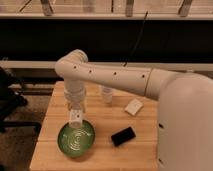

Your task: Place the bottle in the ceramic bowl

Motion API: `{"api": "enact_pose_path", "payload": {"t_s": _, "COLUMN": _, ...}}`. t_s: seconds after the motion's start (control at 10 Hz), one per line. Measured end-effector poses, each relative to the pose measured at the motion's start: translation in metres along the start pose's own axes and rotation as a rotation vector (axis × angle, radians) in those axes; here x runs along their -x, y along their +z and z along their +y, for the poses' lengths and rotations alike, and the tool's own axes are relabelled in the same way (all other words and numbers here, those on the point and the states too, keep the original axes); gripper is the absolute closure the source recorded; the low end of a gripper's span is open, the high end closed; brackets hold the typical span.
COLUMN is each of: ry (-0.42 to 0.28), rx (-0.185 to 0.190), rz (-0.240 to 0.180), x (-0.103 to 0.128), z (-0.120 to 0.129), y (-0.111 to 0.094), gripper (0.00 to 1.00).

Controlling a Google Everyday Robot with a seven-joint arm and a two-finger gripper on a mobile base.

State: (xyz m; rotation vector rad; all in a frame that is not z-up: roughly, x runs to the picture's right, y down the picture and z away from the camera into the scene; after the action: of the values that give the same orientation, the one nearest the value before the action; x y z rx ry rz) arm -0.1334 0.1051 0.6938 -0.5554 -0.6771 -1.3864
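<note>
Wooden table [55,150], light top, seen from above at an angle. Dark chair [10,105] partly in frame off the table's left edge.

Front-left of table: ceramic bowl [76,138], green glaze w/ pale swirl lines, upright, resting on the wood near the front edge.

Directly above bowl's far rim: gripper [76,116], pointing down, hung from a white wrist that drops from the arm's elbow. Pale whitish item at the tip, appx. upright, lower end overlapping the bowl's far rim in view: reads as the bottle [76,118]. Fingers vs. bottle not separable here; opening of gripper cannot be told, nor whether bottle is clamped or loose. Contact btwn bottle and bowl also cannot be told.

Centre, far side of table: small pale cup [107,94], upright, just right of the wrist, apart from the bowl.

Centre-right, front: black slab [123,136], flat on the wood, lying at a slant, near the bowl's right side but not touching.

Right of cup, nearer the camera: flat white block [133,107], lying on the table, between cup and slab, apart from both.

Far right: white arm [130,80] spanning from elbow to a bulky white body filling the lower-right corner, covering the table's right end.
</note>
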Motion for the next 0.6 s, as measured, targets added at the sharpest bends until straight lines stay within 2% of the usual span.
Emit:
{"api": "enact_pose_path", "payload": {"t_s": 0.3, "ry": 0.000, "rx": -0.003, "rz": -0.020, "x": 0.027, "z": 0.012, "y": 0.008, "gripper": 1.00}}
{"api": "enact_pose_path", "payload": {"t_s": 0.6, "ry": -0.003, "rx": 0.002, "rz": -0.050, "x": 0.038, "z": 0.016, "y": 0.038, "gripper": 1.00}}
